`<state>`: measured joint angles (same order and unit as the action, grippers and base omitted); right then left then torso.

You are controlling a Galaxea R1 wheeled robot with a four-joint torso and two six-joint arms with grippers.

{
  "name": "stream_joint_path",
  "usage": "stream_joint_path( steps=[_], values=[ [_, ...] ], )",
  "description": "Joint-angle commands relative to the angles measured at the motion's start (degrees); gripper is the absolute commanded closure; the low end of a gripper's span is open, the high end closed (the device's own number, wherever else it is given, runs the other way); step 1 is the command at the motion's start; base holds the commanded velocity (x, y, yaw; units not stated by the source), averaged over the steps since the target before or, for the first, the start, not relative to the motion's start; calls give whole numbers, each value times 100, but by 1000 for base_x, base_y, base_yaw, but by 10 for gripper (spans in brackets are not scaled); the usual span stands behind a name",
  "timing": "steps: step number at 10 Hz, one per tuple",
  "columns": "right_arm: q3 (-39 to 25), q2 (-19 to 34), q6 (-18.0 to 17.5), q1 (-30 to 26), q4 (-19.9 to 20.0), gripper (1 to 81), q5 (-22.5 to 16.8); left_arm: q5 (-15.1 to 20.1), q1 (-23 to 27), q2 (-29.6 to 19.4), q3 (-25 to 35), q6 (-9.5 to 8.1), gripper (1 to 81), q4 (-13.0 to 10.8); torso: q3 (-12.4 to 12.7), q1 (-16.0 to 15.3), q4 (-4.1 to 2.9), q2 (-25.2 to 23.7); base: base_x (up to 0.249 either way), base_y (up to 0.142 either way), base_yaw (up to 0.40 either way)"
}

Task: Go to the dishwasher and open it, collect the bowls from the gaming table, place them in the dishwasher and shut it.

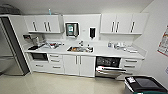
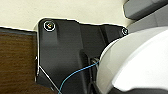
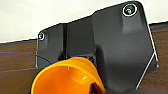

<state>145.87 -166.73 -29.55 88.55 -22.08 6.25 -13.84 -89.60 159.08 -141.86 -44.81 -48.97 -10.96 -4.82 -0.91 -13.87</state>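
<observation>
The stainless-steel-fronted dishwasher is seen straight ahead, under the white tabletop near its right end, door lowered and dark racks exposed. Neither claw's opening or hold can be told.

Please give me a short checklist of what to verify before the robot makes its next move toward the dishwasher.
1. Dishwasher door open: ok, it is folded down and the dark interior shows.
2. Black-topped box leaves room beside the dishwasher: cannot tell.
3. Orange vessel near the right wrist camera securely held: cannot tell.
4. White round object near the left wrist camera securely held: cannot tell.
</observation>
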Motion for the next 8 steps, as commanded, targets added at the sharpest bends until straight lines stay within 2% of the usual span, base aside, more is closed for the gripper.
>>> stream_joint_path(
  steps=[1, 8],
  values=[
    [2, 128, 2, -307, -33, 811, -212, -23, 254, -42, 88, 25, 811, -78, 0, 2, 0, -2, 191, 0, 0],
    [2, 120, 11, -307, -17, 811, -212, -23, 254, -42, 71, 25, 811, -69, -2, 7, 0, -2, 191, 0, 0]
  ],
)
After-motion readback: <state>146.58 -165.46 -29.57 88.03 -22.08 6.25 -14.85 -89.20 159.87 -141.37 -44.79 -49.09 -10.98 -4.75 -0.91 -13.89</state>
